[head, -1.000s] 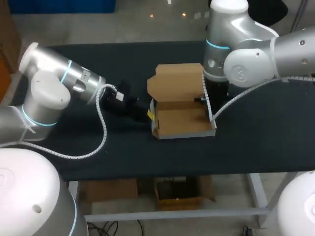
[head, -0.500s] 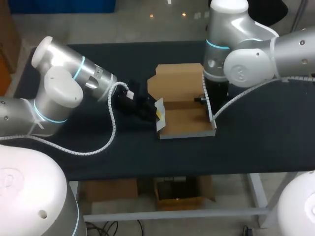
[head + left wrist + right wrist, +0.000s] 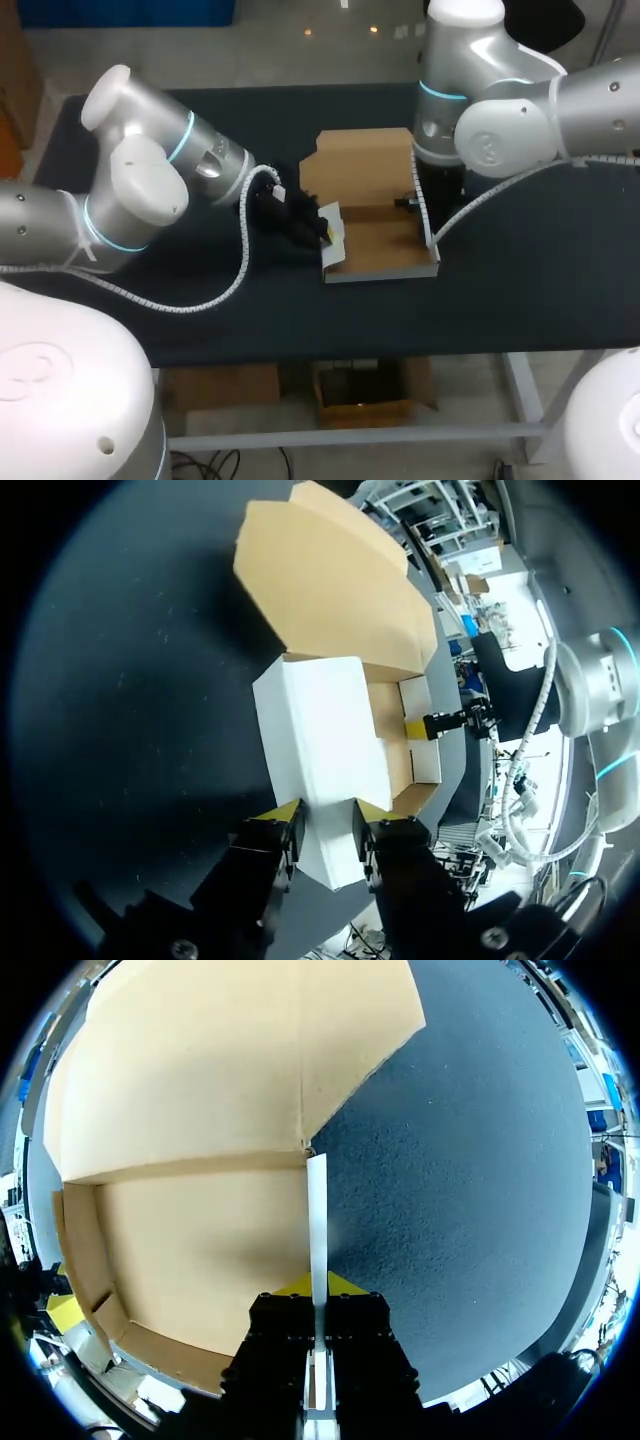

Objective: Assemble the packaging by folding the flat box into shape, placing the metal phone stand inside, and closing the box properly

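A brown cardboard box [image 3: 375, 245] lies in the middle of the black table, its lid [image 3: 355, 165] laid open toward the back. My left gripper [image 3: 328, 225] is at the box's left side, open, its yellow tips on either side of the white left flap [image 3: 320, 740], which stands tilted up. My right gripper [image 3: 415, 205] is at the right side, shut on the thin upright right wall [image 3: 316, 1210]. The box floor [image 3: 200, 1240] shows bare beside that wall. In the left wrist view my left gripper [image 3: 325, 818] faces the flap, and my right gripper [image 3: 440, 725] shows across the box.
The black table [image 3: 520, 290] runs on to the right of the box and in front of it. A white coiled cable [image 3: 445, 222] of my right arm hangs by the box's right wall; my left arm's cable [image 3: 235, 285] loops over the table at the left.
My left arm has moved right, toward the box. The box's left flap has gone from lying outward to tilting up and inward. The right arm has kept still.
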`<state>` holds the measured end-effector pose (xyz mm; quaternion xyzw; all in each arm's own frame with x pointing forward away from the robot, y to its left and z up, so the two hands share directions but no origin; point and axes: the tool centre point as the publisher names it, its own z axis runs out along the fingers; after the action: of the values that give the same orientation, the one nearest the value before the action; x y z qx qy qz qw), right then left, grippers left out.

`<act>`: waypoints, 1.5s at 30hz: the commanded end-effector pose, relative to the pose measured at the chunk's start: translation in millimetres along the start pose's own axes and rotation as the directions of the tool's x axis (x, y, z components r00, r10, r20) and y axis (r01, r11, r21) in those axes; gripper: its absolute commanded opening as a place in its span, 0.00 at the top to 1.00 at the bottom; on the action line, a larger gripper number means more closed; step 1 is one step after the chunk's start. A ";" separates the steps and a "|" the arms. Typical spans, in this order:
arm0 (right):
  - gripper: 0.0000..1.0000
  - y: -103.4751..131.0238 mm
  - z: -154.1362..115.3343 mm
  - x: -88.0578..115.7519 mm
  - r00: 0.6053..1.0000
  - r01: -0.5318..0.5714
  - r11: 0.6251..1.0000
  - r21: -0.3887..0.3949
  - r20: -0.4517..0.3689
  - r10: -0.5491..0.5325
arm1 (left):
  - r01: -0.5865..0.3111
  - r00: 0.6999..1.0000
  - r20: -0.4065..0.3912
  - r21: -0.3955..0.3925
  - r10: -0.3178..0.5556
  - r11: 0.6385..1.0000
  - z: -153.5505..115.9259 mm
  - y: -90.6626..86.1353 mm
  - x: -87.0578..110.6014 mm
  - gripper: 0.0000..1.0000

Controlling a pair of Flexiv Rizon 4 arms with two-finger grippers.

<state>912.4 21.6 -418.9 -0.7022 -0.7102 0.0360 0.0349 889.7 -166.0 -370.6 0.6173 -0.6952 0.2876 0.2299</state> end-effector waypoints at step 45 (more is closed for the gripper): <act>1.00 0.0 0.0 1.2 1.000 0.000 1.000 0.000 0.001 0.000 | 0.186 0.809 0.558 0.054 -0.185 0.981 16.5 -19.4 -20.3 0.80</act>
<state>912.4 22.2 -418.6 -0.7021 -0.7103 0.0356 0.0350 908.8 -159.6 -390.5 0.7266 -0.6616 0.1469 0.1132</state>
